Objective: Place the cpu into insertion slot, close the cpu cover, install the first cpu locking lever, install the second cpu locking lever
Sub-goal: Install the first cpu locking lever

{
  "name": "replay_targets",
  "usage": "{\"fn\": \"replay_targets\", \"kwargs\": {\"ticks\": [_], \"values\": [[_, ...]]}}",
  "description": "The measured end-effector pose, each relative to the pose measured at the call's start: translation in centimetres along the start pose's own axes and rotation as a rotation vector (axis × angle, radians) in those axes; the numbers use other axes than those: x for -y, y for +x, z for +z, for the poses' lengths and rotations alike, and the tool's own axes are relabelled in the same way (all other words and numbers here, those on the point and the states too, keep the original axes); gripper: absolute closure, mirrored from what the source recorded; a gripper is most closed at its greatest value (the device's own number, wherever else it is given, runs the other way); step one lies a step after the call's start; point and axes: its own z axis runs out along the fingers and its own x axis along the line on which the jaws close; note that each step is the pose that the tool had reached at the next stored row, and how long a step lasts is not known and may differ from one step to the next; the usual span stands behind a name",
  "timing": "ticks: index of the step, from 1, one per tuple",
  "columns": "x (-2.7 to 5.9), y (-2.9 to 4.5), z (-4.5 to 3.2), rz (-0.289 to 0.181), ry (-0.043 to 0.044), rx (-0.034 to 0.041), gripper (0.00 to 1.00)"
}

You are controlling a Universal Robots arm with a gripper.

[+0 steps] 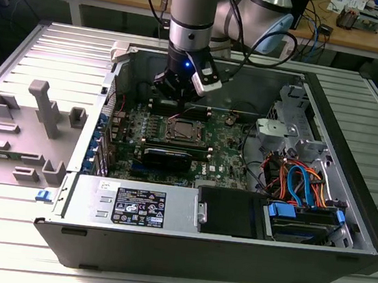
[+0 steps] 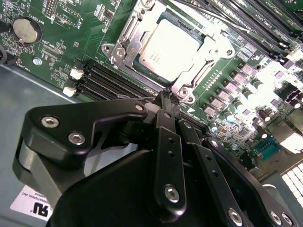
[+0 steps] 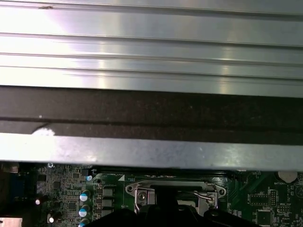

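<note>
The cpu (image 2: 165, 47) lies flat in the insertion slot (image 1: 183, 131) on the green motherboard, its dull grey top showing through the window of the cpu cover (image 2: 210, 45). The silver cover lies down around the chip. A thin wire locking lever (image 2: 201, 74) runs along the socket's side nearest my fingertips, and another wire lever (image 2: 208, 16) crosses the far side. My gripper (image 2: 166, 97) hangs just beside the socket's edge, its black fingers drawn together with nothing between them. In the exterior view the gripper (image 1: 179, 97) stands right behind the socket. The first wrist view catches the socket's frame (image 3: 173, 188).
The open computer case (image 1: 344, 223) surrounds the board. Black memory slots (image 2: 118, 80) run beside the socket. A drive bay with blue and orange cables (image 1: 300, 190) sits at the exterior view's right, and a power supply (image 1: 132, 207) at the front. Grey fixtures (image 1: 39, 123) stand outside on the left.
</note>
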Motion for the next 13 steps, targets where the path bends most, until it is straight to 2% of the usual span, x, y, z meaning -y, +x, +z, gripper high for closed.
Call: {"fn": "replay_targets", "kwargs": {"ticks": [8,13], "values": [[-0.57,-0.07,0.05,-0.002,0.0,-0.0001,0.89],[-0.64,-0.12,0.37,-0.002,0.0,-0.0001,0.89]]}}
